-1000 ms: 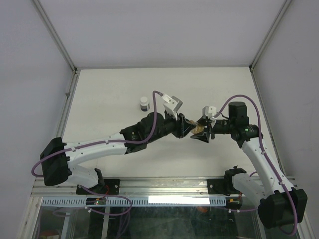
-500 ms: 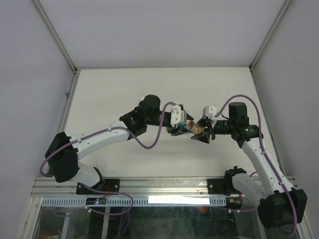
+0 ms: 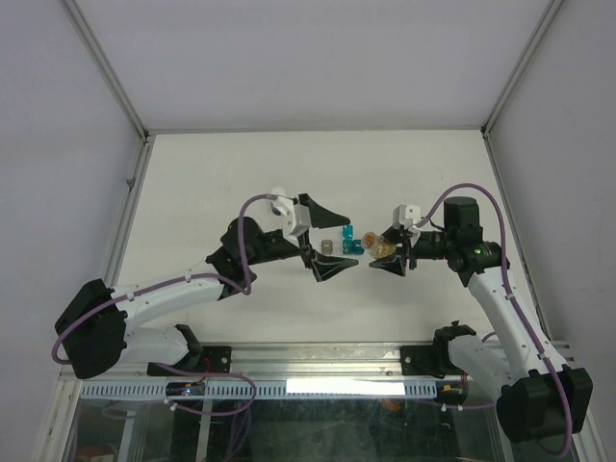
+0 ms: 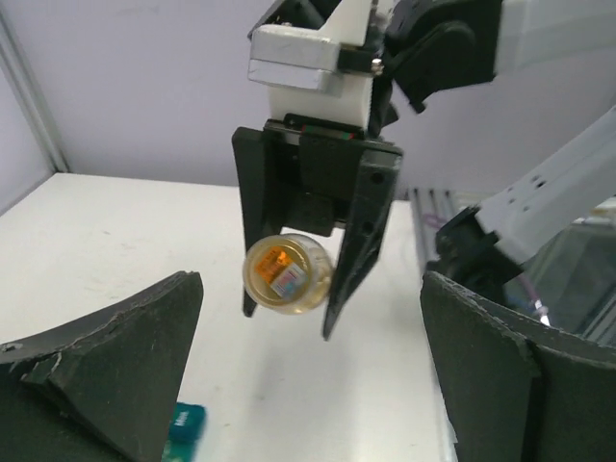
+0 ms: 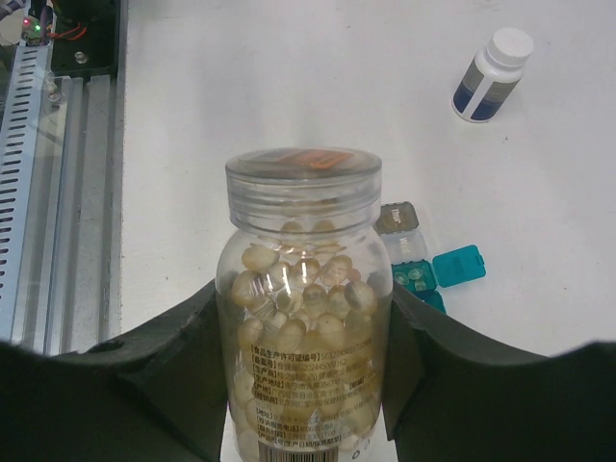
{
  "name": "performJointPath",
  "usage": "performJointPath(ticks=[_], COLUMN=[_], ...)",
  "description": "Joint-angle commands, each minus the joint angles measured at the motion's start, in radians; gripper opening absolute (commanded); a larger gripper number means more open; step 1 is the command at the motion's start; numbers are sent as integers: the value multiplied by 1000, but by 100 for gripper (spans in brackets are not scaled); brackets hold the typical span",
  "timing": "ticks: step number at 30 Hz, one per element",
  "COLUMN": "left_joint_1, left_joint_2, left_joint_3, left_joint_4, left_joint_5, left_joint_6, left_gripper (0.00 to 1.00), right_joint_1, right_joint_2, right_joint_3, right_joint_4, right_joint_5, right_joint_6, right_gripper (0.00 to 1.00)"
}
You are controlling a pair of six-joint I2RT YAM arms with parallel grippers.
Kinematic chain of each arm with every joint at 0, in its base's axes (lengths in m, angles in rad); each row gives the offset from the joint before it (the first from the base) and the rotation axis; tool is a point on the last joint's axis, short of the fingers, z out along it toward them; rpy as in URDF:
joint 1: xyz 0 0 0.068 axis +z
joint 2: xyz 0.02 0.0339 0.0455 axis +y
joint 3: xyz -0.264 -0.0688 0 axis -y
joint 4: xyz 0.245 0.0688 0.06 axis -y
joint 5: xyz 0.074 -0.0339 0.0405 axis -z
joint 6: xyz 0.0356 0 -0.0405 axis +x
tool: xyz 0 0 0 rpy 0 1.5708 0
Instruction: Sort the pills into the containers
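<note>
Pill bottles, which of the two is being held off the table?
The clear bottle of pale yellow pills, gripped in the right hand. The white-capped bottle with the dark label stands free on the table.

We count two bottles: one clear bottle [image 5: 303,385], holding more pills [image 5: 289,332] than we can count, and one white-capped bottle [image 5: 491,75]. We count two small boxes on the one worktop [image 3: 212,173]: one teal box [image 3: 351,241] and one grey box [image 3: 328,246]. We count two arms: one left arm [image 3: 173,287], one right arm [image 3: 505,298].
</note>
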Motion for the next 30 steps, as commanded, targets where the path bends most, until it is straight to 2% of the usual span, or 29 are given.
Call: performJointPath(ticks=[1, 4, 9, 16, 21, 26, 30], left_joint_1=[9, 10, 10, 9, -26, -227, -272], left_joint_2=[-106, -132, -152, -210, -236, -208, -201], left_joint_3=[-177, -253, -257, -263, -212, -59, -4], left_joint_4=[343, 386, 262, 168, 32, -269, -327], left_joint_5=[-89, -185, -279, -320, -385, -691, -721], left_joint_6=[-321, -437, -557, -581, -535, -329, -297], left_gripper=[99, 99, 99, 99, 99, 99, 99], right_joint_1=[-6, -6, -6, -6, -6, -6, -6], right_joint_2=[-6, -6, -9, -15, -21, -21, -23], right_joint_3=[35, 34, 33, 32, 32, 33, 32], right_joint_4=[41, 38, 36, 33, 33, 31, 30], right_joint_5=[-39, -42, -49, -52, -56, -55, -58], right_joint_6=[-13, -19, -24, -32, -32, -35, -35], right_gripper=[0, 0, 0, 0, 0, 0, 0])
